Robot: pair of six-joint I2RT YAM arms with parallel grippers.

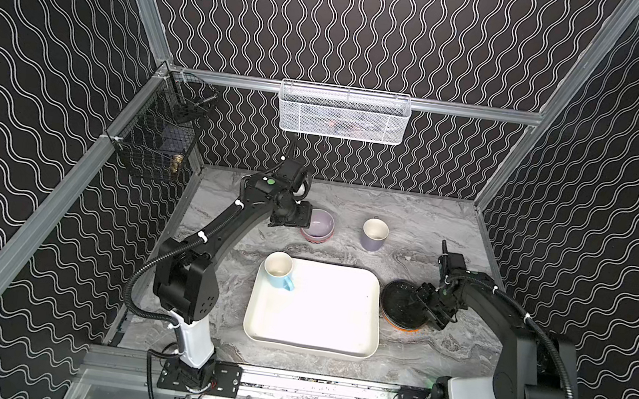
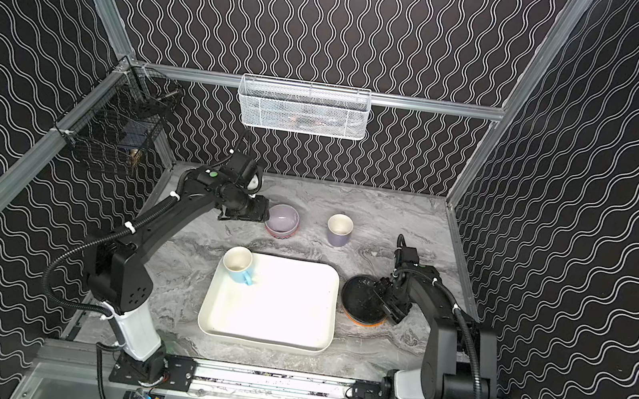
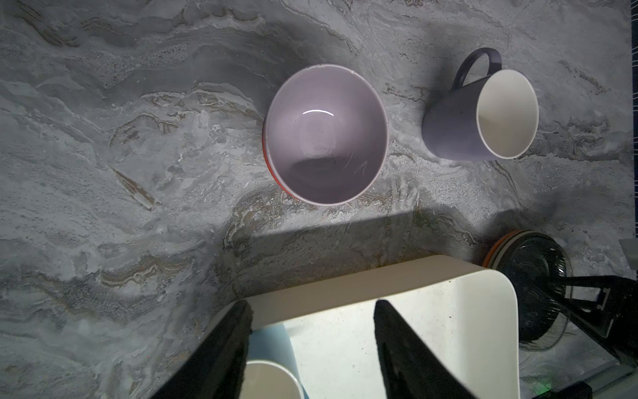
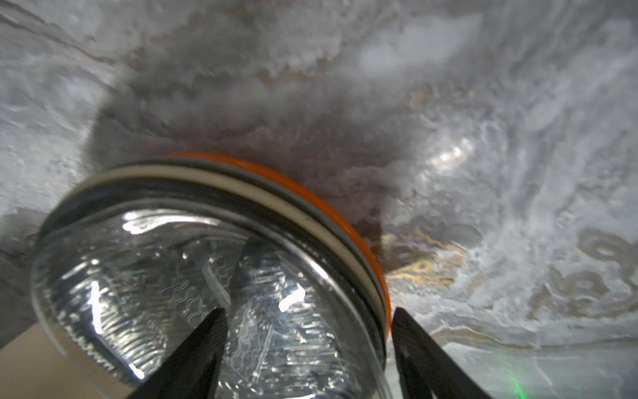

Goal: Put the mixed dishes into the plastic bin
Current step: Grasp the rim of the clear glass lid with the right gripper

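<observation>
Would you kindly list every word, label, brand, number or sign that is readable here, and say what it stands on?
No readable text in any view.
light blue mug, lavender-grey mug, plastic bin: plain, no print or label shows.
clear glass plate: only reflected wavy lines, no letters.
green dot on the left arm: a plain mark without lettering.
white wire-mesh basket: contents too blurred to read.

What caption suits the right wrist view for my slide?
Right gripper, jaws open, straddles the stacked rims: clear glass plate over black plate, pale yellow plate and orange plate.
</observation>
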